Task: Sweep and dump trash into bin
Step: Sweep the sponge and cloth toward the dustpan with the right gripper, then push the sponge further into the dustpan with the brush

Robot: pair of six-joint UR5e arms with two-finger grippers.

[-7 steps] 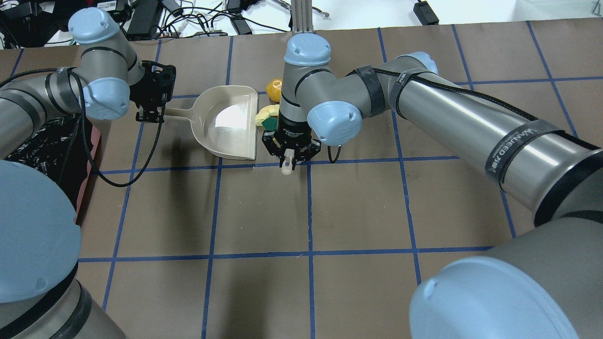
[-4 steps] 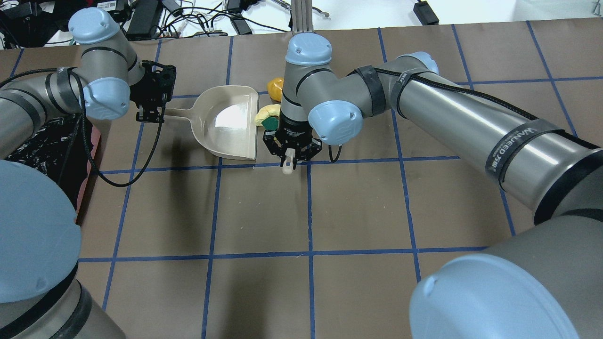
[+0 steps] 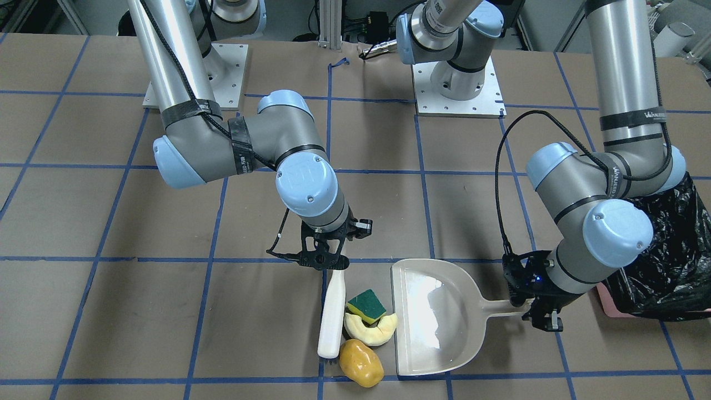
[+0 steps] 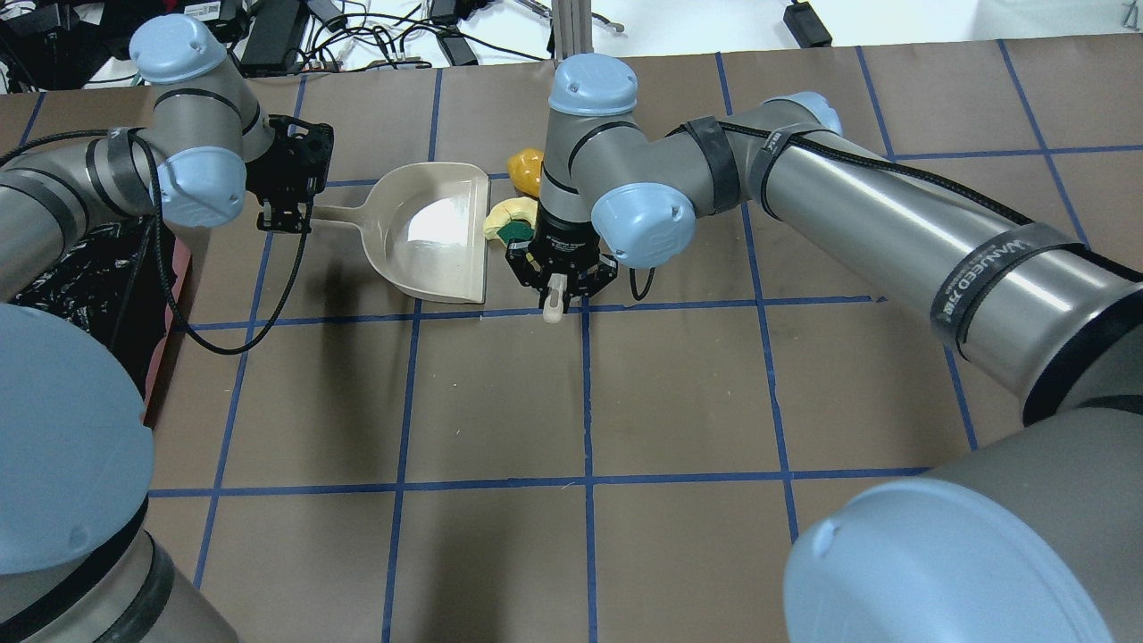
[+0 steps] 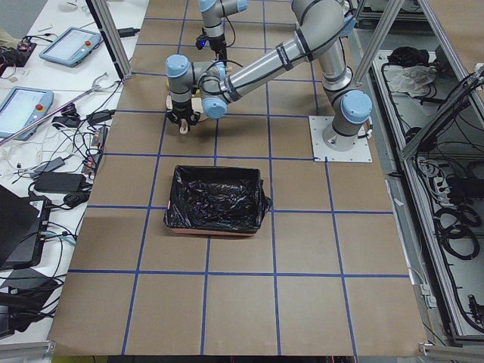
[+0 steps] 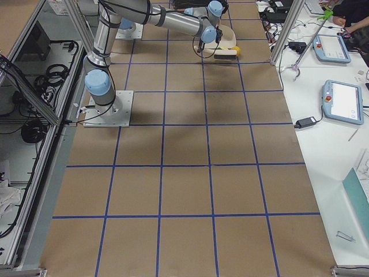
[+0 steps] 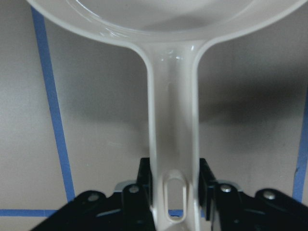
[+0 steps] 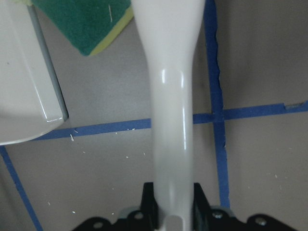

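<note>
The beige dustpan lies flat, and my left gripper is shut on its handle. My right gripper is shut on the beige brush, whose handle fills the right wrist view. The trash lies between the brush and the dustpan's open edge: a green-topped sponge, a pale crescent fruit slice and a yellow-brown potato-like lump. The pink bin with its black bag stands beyond the left arm, on my left side.
The brown table cover carries a blue tape grid. The bin stands well short of the table's left end. Cables and devices lie past the far edge. The arm bases are bolted at the robot's side.
My right gripper has shifted the brush slightly to the right and away from the robot. The left gripper and the dustpan have not moved.
</note>
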